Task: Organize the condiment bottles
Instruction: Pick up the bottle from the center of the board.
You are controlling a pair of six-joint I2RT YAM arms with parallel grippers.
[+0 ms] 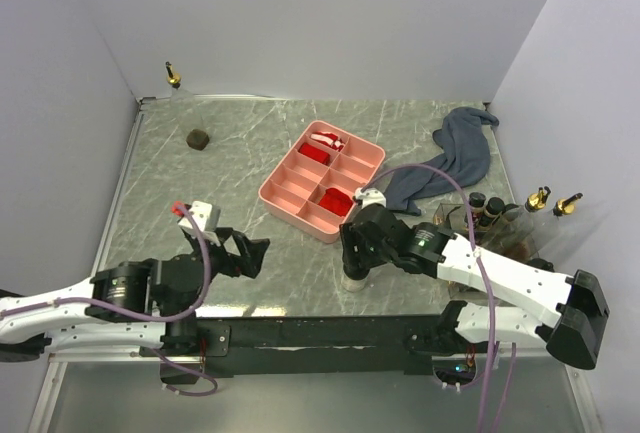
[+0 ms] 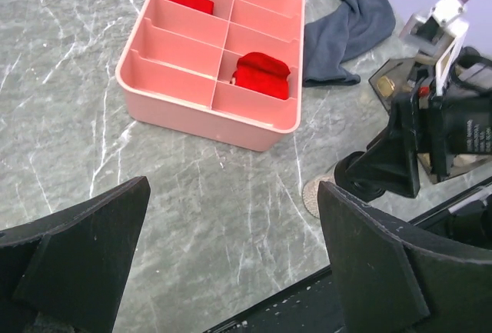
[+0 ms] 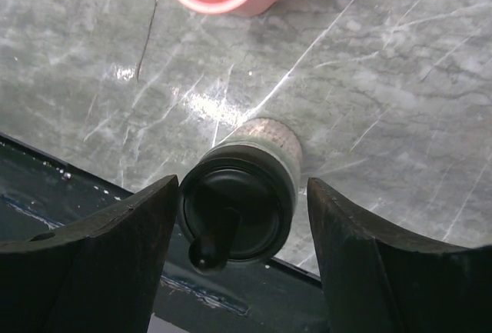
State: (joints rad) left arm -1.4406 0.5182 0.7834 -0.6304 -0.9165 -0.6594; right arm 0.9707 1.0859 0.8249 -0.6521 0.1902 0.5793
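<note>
Two robot arms at work over a grey marbled table (image 1: 240,163). The right gripper (image 3: 244,183) straddles a cream bottle (image 3: 265,144) with a black cap and a stubby black spout. The bottle stands upright close to the table's near edge. One finger sits right against the cap and a thin sliver shows at the other, so they are not squeezing the bottle.

Just ahead of those fingers lies a pink tray (image 1: 300,215), with red items in a few of its compartments. A blue-grey cloth (image 1: 455,158) is bunched beside the tray, off to the fingers' right.

Further right of the right gripper, a cluster of bottles (image 1: 495,208) stands by a clear rack (image 1: 455,218). Some have black caps and two have gold spouts.

The left gripper (image 2: 233,194) hangs released, its fingers spread wide with only bare table between them. The tray is ahead of it and the right gripper is off to its right.

Well ahead of the left fingers, a squat dark jar (image 1: 198,138) sits alone on the table. Past it, one gold-spouted bottle (image 1: 173,77) stands in the far left corner.
</note>
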